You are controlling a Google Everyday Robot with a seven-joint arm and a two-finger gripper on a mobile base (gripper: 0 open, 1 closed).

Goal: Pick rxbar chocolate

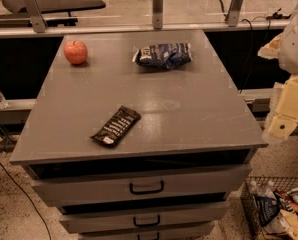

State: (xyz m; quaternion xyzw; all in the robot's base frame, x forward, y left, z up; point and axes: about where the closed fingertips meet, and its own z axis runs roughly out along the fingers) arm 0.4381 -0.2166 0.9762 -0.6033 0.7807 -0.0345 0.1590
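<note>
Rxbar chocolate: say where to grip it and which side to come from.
Grip the rxbar chocolate across its narrow width at mid-length, coming straight down from above: it lies flat and diagonal on the cabinet top, so its long edges are probably the only graspable faces. The gripper hangs beyond the top's right edge.

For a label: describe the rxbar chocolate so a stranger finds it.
On top of the grey drawer cabinet, look front left, away from the pincer off its right edge. The rxbar chocolate is flat and black, unlike the puffy blue bag and apple behind.

rxbar chocolate [116, 126] 1; snack bag [164, 55] 1; apple [75, 52] 1; drawers [146, 187] 3; end effector [284, 119] 1, far right
</note>
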